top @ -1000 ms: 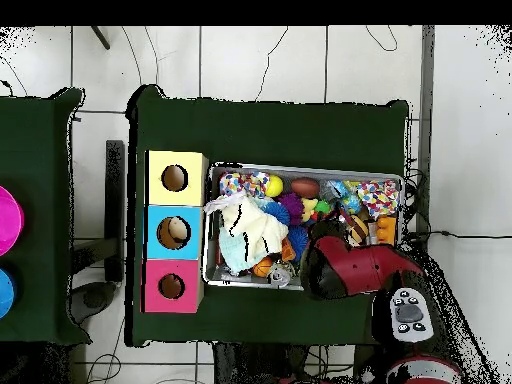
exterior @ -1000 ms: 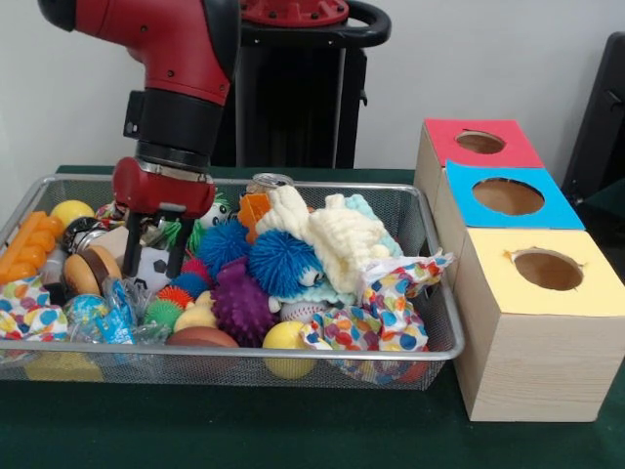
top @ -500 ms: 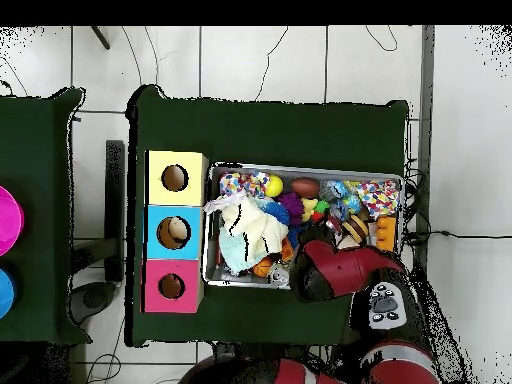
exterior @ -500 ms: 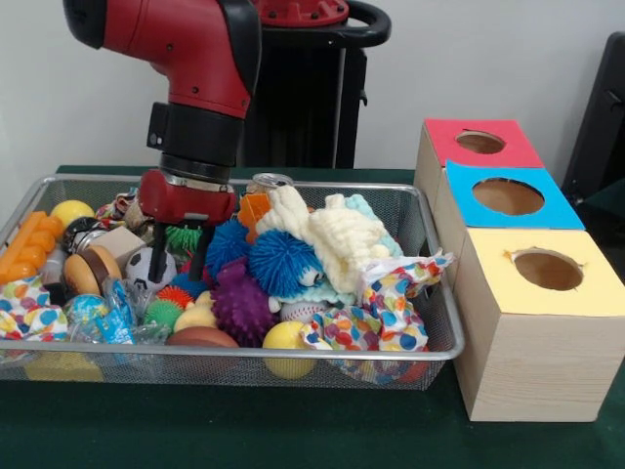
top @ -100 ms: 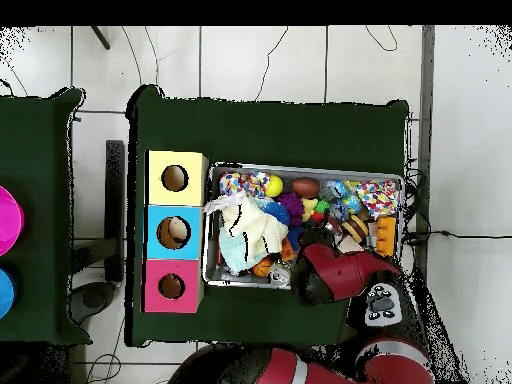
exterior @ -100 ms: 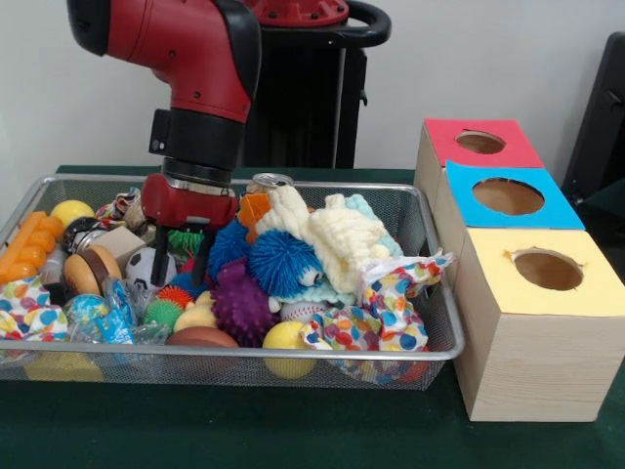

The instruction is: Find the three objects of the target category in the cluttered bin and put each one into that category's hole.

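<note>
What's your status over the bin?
Gripper open, fingers down among toys beside the blue spiky ball, nothing held. No target picked; the three box holes show nothing entering. Cream plush heaped in the bin's right part, covering items.

A glossy red robot arm (exterior @ -100 ms: 186, 49) with rounded casings and a black end cap. A black cylindrical wrist band leads to a red claw (exterior @ -100 ms: 179, 266) housing with two thin black fingers (exterior @ -100 ms: 157, 256).

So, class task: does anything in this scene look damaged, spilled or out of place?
Only small things. The yellow box's hole has a ragged, torn edge, unlike the neater red and blue ones. A patterned cloth droops over the bin's right rim. Nothing has spilled onto the table.
</note>
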You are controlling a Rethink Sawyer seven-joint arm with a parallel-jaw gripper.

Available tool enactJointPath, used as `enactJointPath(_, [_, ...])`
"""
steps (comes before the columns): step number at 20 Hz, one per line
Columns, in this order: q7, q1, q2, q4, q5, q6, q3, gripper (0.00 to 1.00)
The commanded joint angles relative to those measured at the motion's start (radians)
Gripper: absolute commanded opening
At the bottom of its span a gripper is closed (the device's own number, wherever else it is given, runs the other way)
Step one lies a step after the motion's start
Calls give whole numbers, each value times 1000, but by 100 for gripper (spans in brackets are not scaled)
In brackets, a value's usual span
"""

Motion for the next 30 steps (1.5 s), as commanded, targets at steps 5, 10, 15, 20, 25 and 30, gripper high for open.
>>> enactJointPath(5, [173,21,51,-37,89,-88,-16,100])
enactJointPath(10, [184,3,54,-16,93,-125,5,100])
enactJointPath(15, [188,-5,60,2,89,-172,18,100])
enactJointPath(20, [190,-8,65,14,82,-199,29,100])
enactJointPath(25, [190,3,77,26,91,-221,24,100])
enactJointPath(30, [189,16,92,33,108,-241,15,100])
